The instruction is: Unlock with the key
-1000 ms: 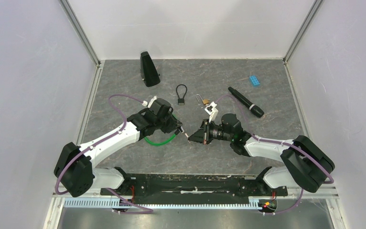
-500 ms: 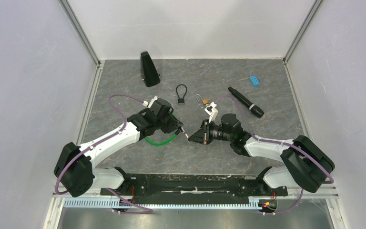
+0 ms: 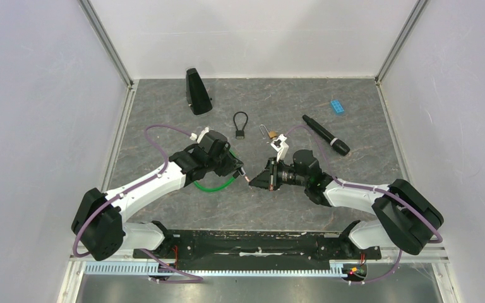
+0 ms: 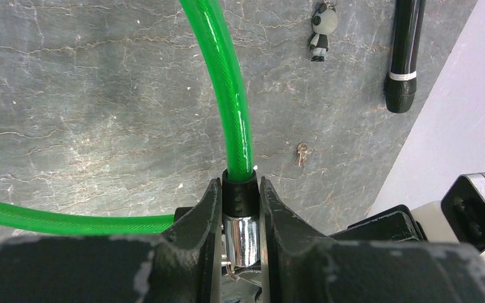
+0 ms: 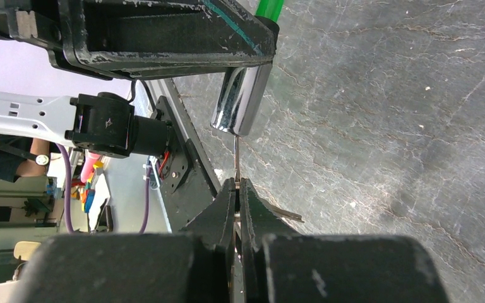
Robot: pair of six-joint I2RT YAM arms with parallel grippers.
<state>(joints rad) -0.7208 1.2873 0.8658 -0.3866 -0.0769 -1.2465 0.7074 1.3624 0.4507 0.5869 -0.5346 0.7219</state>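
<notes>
My left gripper (image 3: 237, 169) is shut on the green cable lock (image 4: 230, 107), gripping its black collar and chrome cylinder (image 4: 240, 235); the green loop (image 3: 213, 186) lies under the arm. My right gripper (image 3: 257, 181) is shut on a thin key (image 5: 236, 161), whose blade points up into the end of the chrome cylinder (image 5: 241, 101). In the right wrist view the key tip meets the cylinder's face; whether it sits inside the keyhole I cannot tell. The two grippers face each other tip to tip at the table's middle.
A black cable padlock (image 3: 240, 124), a small brass padlock (image 3: 268, 133), a black microphone (image 3: 325, 134), a blue brick (image 3: 337, 106) and a black wedge (image 3: 196, 91) lie farther back. A loose key (image 4: 301, 153) and a panda keychain (image 4: 322, 28) lie on the table.
The left gripper with the lock has not moved; the key tip stays at the cylinder's end.
</notes>
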